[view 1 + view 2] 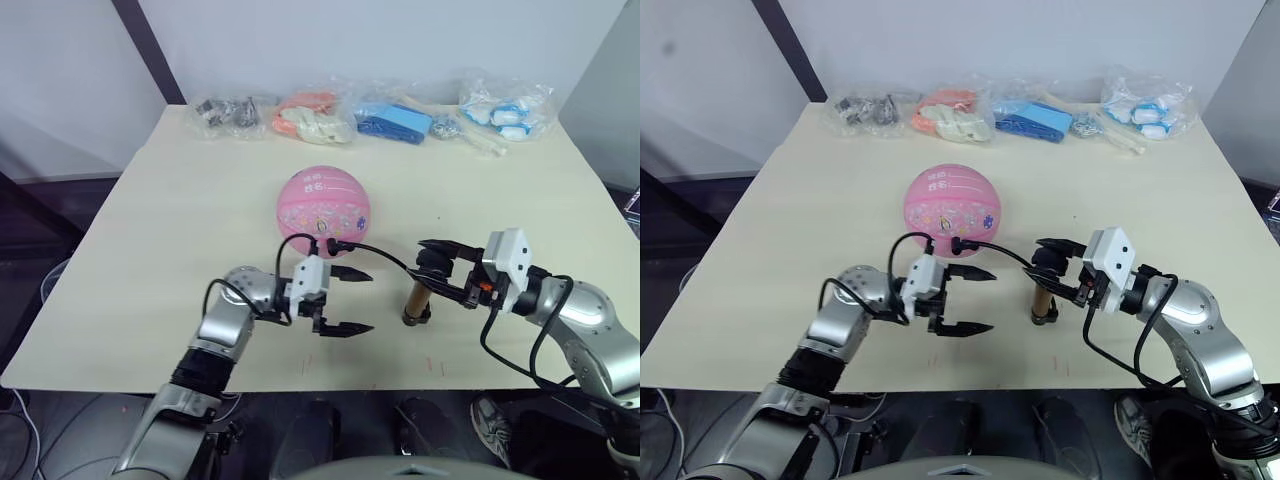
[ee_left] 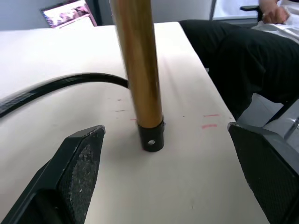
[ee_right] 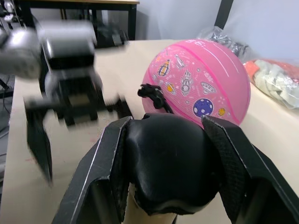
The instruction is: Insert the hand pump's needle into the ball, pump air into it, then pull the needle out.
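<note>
The pink ball (image 1: 323, 210) sits at the middle of the table. In front of it and to the right, the gold hand pump (image 1: 417, 300) stands upright on its black base cap (image 2: 152, 137). My right gripper (image 1: 436, 263) is shut on the pump's black handle (image 3: 170, 168) from the side. The thin black hose (image 1: 385, 258) runs from the pump to the ball's near side, where its end fitting (image 3: 152, 93) touches the ball. The needle is too small to make out. My left gripper (image 1: 352, 300) stands open just left of the pump, level with its middle, with nothing between its fingers.
Several clear bags of items (image 1: 315, 115) line the table's far edge, among them a blue one (image 1: 395, 120) and one at the right corner (image 1: 505, 108). A seated person's dark-clad legs (image 2: 243, 56) are beyond the table's near edge.
</note>
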`<state>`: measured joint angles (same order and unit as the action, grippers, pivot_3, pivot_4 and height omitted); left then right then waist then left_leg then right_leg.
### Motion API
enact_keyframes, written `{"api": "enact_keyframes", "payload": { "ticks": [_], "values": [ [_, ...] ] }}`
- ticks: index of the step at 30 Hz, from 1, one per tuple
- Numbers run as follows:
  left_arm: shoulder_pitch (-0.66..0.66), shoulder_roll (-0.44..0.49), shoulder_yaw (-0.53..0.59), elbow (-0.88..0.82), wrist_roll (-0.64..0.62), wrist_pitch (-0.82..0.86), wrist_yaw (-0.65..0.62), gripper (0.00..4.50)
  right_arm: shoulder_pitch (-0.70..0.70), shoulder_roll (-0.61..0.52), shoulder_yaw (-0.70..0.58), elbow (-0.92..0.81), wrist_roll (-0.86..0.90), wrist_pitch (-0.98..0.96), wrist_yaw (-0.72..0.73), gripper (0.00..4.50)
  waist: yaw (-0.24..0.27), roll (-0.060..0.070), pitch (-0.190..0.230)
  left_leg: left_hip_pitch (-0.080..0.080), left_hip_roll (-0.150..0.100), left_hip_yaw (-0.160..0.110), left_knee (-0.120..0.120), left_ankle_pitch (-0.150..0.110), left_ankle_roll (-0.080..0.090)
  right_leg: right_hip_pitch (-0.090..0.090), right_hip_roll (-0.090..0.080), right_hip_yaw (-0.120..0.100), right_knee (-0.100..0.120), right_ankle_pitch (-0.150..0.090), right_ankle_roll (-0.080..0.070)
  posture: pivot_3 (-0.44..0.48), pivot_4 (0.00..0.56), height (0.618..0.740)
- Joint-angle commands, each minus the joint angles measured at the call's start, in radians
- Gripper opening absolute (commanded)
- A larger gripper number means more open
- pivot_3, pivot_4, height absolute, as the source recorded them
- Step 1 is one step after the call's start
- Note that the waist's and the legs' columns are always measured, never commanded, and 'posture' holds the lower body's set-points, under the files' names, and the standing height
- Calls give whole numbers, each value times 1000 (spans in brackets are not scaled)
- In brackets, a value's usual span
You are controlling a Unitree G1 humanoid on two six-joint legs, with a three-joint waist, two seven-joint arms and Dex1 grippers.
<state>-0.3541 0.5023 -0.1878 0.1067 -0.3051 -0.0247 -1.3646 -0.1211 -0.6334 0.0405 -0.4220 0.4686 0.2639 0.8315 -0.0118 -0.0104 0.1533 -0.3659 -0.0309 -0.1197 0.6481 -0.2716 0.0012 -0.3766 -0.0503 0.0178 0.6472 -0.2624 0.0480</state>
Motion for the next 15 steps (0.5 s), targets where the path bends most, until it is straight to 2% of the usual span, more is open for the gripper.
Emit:
{"api": "enact_keyframes", "payload": {
  "ticks": [1,7,15],
  "values": [
    [11,49,68,-87,-81,49,-11,4484,8,-40,-20,3,-5,44,17,1929,0,1,2,0,0,0,0,0,0,0,0,0,0,0,0,0,150,740],
    [41,162,164,-147,-171,107,-45,4484,-22,-119,-75,-3,15,53,70,1929,1,5,9,-4,0,0,0,0,0,-3,0,-1,-1,0,0,0,150,740],
    [70,233,235,-150,-223,139,-70,4484,-97,-215,-125,9,47,79,134,1929,2,6,15,-12,-1,-1,1,0,0,-10,-1,-2,-2,0,0,0,150,740]
  ]
}}
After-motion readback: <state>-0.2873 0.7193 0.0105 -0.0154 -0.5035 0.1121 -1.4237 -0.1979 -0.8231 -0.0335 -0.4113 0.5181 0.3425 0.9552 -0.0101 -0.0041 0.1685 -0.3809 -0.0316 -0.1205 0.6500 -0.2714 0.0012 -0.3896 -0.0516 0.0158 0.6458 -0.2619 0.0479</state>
